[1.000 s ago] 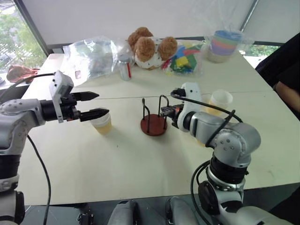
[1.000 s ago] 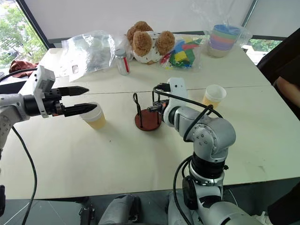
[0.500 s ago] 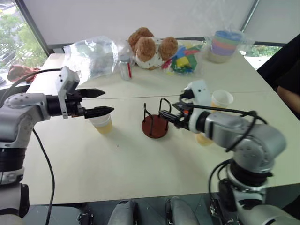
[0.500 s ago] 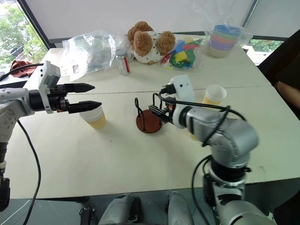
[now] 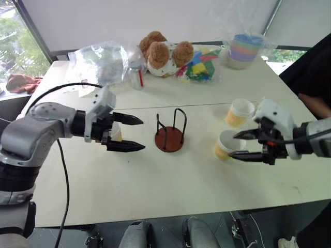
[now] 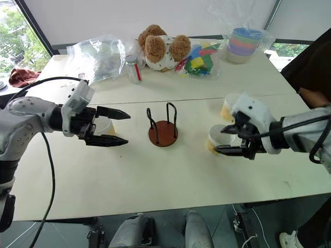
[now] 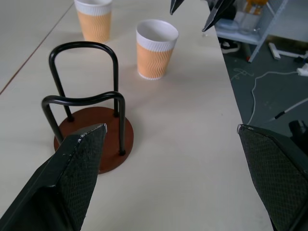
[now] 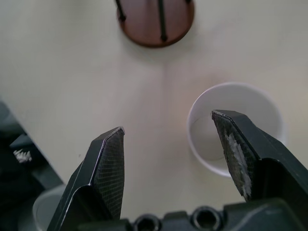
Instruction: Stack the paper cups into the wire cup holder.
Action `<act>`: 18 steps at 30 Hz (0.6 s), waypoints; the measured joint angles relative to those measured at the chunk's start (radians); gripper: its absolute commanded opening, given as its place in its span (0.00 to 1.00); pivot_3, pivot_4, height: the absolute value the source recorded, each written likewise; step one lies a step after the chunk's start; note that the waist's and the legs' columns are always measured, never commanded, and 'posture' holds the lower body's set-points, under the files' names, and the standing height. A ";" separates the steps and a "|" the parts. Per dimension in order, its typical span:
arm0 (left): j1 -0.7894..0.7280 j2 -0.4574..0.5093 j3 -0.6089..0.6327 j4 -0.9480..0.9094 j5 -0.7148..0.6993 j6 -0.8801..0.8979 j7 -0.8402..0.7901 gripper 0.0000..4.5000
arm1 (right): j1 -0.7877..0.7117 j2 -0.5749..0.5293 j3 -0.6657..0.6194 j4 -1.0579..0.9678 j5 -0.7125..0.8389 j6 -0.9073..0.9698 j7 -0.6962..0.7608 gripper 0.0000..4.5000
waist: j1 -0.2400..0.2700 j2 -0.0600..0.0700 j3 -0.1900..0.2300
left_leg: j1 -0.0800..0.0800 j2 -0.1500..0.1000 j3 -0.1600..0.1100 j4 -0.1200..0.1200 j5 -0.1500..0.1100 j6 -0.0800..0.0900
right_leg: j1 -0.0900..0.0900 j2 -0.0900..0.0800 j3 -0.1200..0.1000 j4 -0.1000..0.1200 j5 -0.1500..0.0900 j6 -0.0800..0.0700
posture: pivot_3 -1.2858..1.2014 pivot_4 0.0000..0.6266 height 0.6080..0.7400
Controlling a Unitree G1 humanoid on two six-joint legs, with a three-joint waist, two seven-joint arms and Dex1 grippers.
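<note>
I take the wire cup holder (image 5: 171, 135) as my landmark: it stands upright near the middle of the table (image 5: 155, 186), its reddish-brown base flat on the surface and its black wire loops empty.

On the holder's left side, my left gripper (image 5: 135, 133) hangs above the table with its two black fingers spread wide, tips pointing toward the holder and holding nothing. One paper cup (image 5: 116, 132) stands just behind those fingers, partly hidden by them, on the side away from the holder.

On the holder's right side, I see my right gripper (image 5: 234, 145) with its fingers parted around empty air, tips aimed toward the holder. A second paper cup (image 5: 226, 145) stands upright there, right at the fingertips; from the wrist view one finger (image 8: 243, 149) lies across its open mouth, and I cannot tell whether it touches the rim. The third paper cup (image 5: 240, 112) stands upright a little farther from the holder, behind the second one and apart from it.

At the far edge of the table, well beyond the holder, sit a teddy bear (image 5: 164, 51), a crumpled clear plastic bag (image 5: 101, 63), a silver can (image 5: 136, 76), coloured blocks (image 5: 200, 66) and a wrapped pastel stack (image 5: 247, 49).
</note>
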 measured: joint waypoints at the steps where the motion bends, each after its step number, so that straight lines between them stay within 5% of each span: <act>1: 0.006 0.011 -0.007 -0.005 0.016 -0.014 -0.005 1.00 | 0.029 -0.005 0.000 0.016 -0.019 -0.034 0.013 0.70 | 0.003 0.000 0.000 | 0.000 0.000 0.000 0.000 0.000 0.000 | 0.000 0.000 0.000 0.000 0.000 0.000 | 0.52 0.24 1.00; 11: 0.048 0.025 -0.038 -0.037 0.060 -0.058 -0.024 1.00 | 0.076 0.022 0.080 0.088 -0.134 -0.206 0.038 0.70 | 0.009 0.000 0.000 | 0.000 0.000 -0.001 0.000 0.000 0.000 | 0.000 0.000 -0.001 -0.001 0.000 0.000 | 0.52 0.24 1.00; 15: 0.048 0.024 -0.038 -0.040 0.060 -0.058 -0.016 1.00 | 0.084 0.055 0.148 0.129 -0.183 -0.257 0.041 0.40 | 0.007 0.000 0.000 | 0.000 0.000 -0.001 0.000 0.000 0.000 | 0.000 0.000 0.000 0.000 0.000 0.000 | 0.52 0.24 1.00; 18: 0.049 0.024 -0.038 -0.040 0.060 -0.058 -0.007 1.00 | 0.083 0.066 0.160 0.163 -0.215 -0.286 0.039 0.03 | 0.007 0.000 0.000 | 0.000 0.000 -0.001 0.001 0.000 0.000 | 0.000 0.000 -0.001 0.000 0.000 0.000 | 0.52 0.24 1.00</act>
